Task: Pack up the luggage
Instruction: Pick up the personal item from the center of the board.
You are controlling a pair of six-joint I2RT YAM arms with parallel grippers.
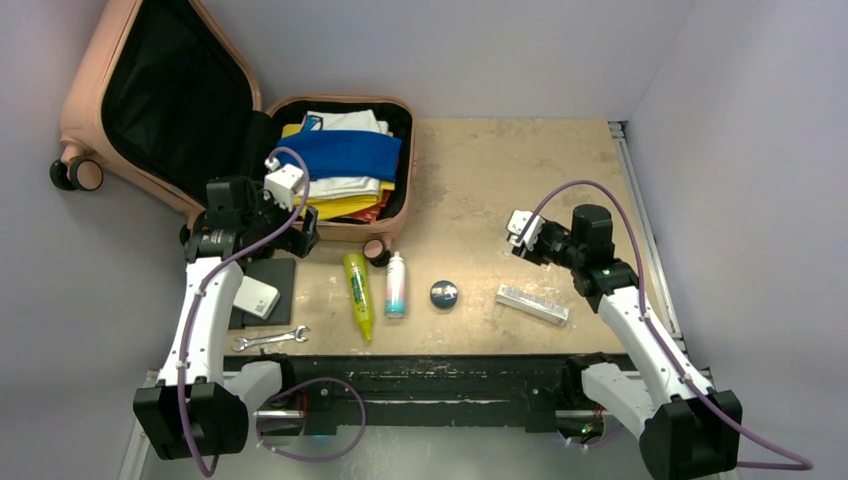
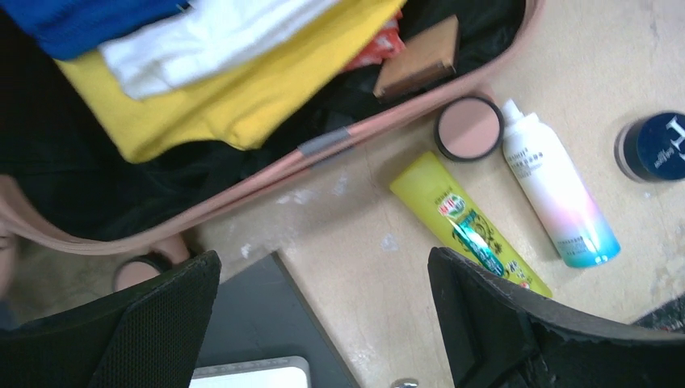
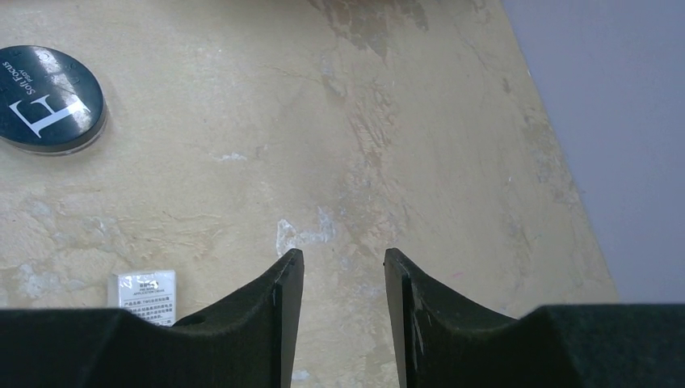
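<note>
The luggage (image 1: 90, 95), a salmon-pink suitcase, lies open at the back left with its lid up. Folded blue, white and yellow clothes (image 1: 345, 160) fill its lower half. My left gripper (image 1: 303, 238) is open and empty, just in front of the suitcase's near rim (image 2: 323, 149). In the left wrist view the gripper (image 2: 323, 267) hangs over bare table between the black pad and the yellow tube. My right gripper (image 1: 527, 243) is open and empty over the table at the right. Only table shows between its tips in the right wrist view (image 3: 343, 255).
A yellow tube (image 1: 358, 293), a white spray bottle (image 1: 396, 284), a dark round tin (image 1: 444, 294) and a silver box (image 1: 532, 304) lie on the table. A black pad (image 1: 275, 275) with a white box (image 1: 258, 297) and a wrench (image 1: 270, 340) lie at the left. A suitcase wheel (image 2: 468, 128) sits by the bottle.
</note>
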